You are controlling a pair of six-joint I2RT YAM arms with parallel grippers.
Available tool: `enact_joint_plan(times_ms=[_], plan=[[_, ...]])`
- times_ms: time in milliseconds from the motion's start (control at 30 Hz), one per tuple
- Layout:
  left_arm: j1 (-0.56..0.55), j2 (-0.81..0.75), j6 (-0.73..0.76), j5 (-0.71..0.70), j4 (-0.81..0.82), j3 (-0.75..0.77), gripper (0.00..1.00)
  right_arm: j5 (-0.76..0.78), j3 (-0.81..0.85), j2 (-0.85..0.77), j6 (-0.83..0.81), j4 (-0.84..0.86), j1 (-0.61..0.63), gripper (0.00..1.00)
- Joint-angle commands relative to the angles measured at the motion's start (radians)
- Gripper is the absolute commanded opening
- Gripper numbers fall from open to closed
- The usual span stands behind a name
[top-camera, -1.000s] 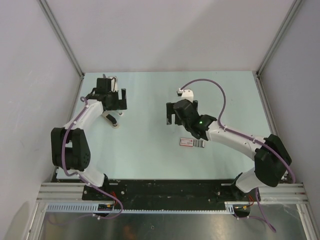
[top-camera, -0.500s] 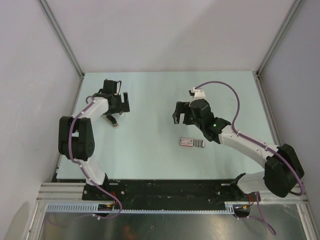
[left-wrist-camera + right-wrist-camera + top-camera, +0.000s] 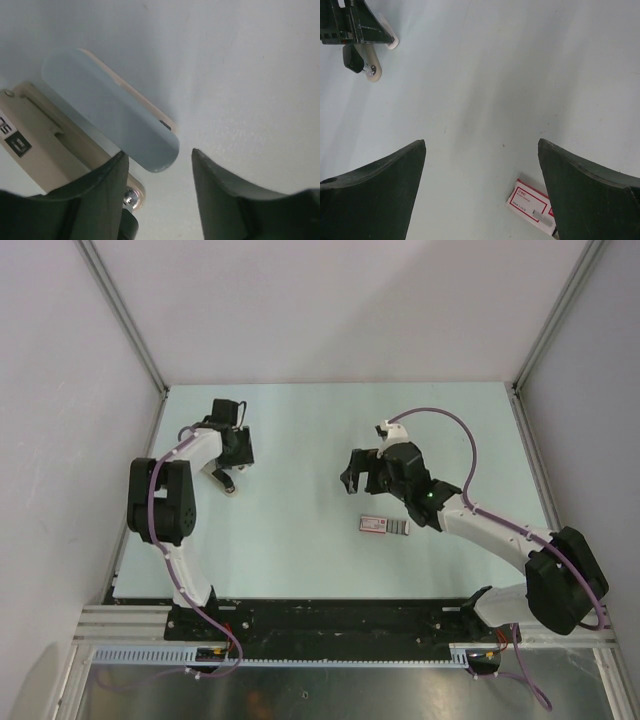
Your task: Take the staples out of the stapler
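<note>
The stapler (image 3: 226,483) lies at the left of the table, its white body (image 3: 47,142) under a raised pale blue part (image 3: 110,115). My left gripper (image 3: 157,156) is down at it, open, jaws partly drawn in. The blue part's rounded end reaches into the gap beside the left finger (image 3: 107,192), and the right finger (image 3: 220,192) stands apart from it. My right gripper (image 3: 480,145) hangs wide open and empty above mid-table. A small grey strip, likely staples (image 3: 399,528), lies at the right end of the pink-and-white box (image 3: 530,200).
The pink-and-white box (image 3: 373,524) lies just in front of my right gripper (image 3: 360,480). In the right wrist view the stapler (image 3: 370,70) and my left gripper (image 3: 355,25) show far off at the top left. Walls and metal posts bound the table.
My left gripper has come down closer to the stapler and its jaws have narrowed. The left elbow has drawn in. My right arm has shifted right, its jaws unchanged.
</note>
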Motion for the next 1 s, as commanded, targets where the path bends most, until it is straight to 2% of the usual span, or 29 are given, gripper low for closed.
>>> enact_joint_plan(times_ms=[0,100,333,433,600,633,667,733,800,900,967], plan=[[0.008,0.001,-0.015,-0.025,0.022,0.037,0.49,-0.060,-0.011,0.005,-0.015,0.084,-0.016,0.99],[0.007,0.003,-0.005,-0.022,0.026,0.035,0.36,-0.076,-0.013,0.021,-0.013,0.105,-0.019,0.99],[0.003,-0.013,0.031,0.000,0.031,0.005,0.17,-0.135,-0.013,0.031,-0.014,0.133,-0.027,0.99],[-0.013,-0.067,0.043,0.034,0.030,-0.034,0.13,-0.139,-0.013,0.023,-0.016,0.129,-0.029,0.99],[-0.073,-0.197,0.067,0.074,0.029,-0.120,0.13,-0.137,-0.013,0.004,-0.017,0.110,-0.027,0.99],[-0.081,-0.217,0.069,0.076,0.029,-0.130,0.19,-0.136,-0.015,0.000,-0.018,0.107,-0.024,0.99],[-0.084,-0.233,0.068,0.076,0.029,-0.135,0.29,-0.136,-0.017,-0.004,-0.020,0.108,-0.022,0.99],[-0.086,-0.247,0.058,0.056,0.025,-0.127,0.56,-0.138,-0.025,-0.010,-0.023,0.113,-0.019,0.99],[-0.080,-0.246,0.036,0.014,0.022,-0.110,0.77,-0.143,-0.034,-0.014,-0.025,0.117,-0.017,0.99],[-0.059,-0.222,-0.015,-0.025,0.009,-0.078,0.95,-0.146,-0.039,-0.016,-0.031,0.119,-0.015,0.99],[-0.049,-0.199,-0.034,-0.041,0.002,-0.053,0.98,-0.149,-0.043,-0.020,-0.037,0.121,-0.014,0.99]])
